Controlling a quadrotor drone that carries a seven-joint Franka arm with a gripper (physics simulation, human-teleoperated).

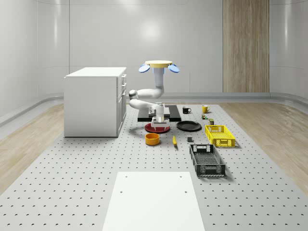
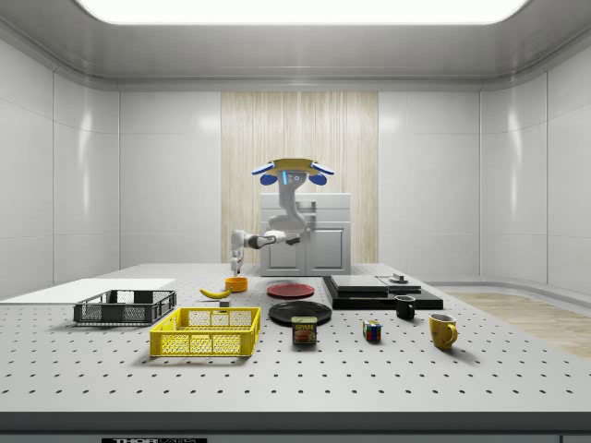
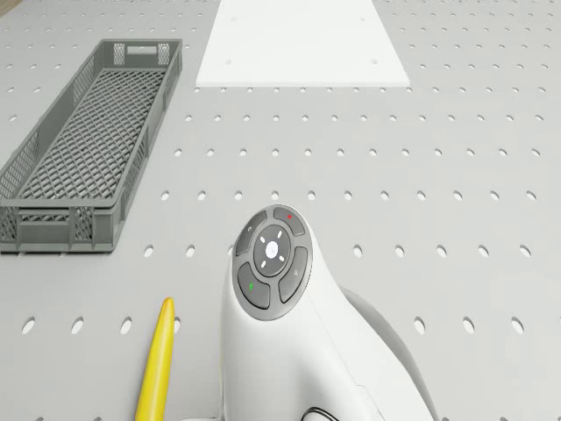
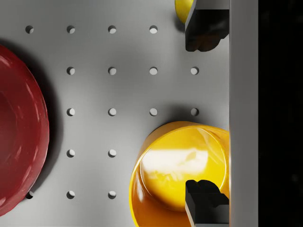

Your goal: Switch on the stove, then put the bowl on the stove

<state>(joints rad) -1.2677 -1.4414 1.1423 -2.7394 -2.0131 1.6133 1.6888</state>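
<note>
While the arm reaches down, table (image 1: 72, 168): a perforated grey top that lies below the fingers and carries everything else.
Drone (image 1: 159, 65): it hovers above and behind the fingers, over the red plate, with the arm folded down from it.
Stove (image 1: 174, 111): a flat black slab behind the fingers, on the far side of the red plate. I cannot tell whether it is switched on.
Red plate (image 4: 19, 137): it lies beside the fingers, apart from the bowl, with bare table between the two.
Bowl (image 4: 180, 170): orange, upright and open, it stands on the table just under the fingers; one fingertip hangs over its rim and the other well outside it. In the whole-scene view the bowl (image 1: 152, 139) sits just in front of the plate.
Handling: I judge it light, stiff and glossy, so probably slippery. Its wall is thin and its round body is too broad to span safely.
Hold: the rim is the best place, with one finger inside the wall and one outside. It should be pinched squarely so that the bowl does not tilt or slide out.
Banana (image 4: 182, 9): its yellow tip lies just beyond the farther fingertip, close enough to be nudged.
Gripper (image 4: 208, 116): it points straight down above the table.
Fingers (image 4: 206, 203): spread wide and holding nothing.
</note>
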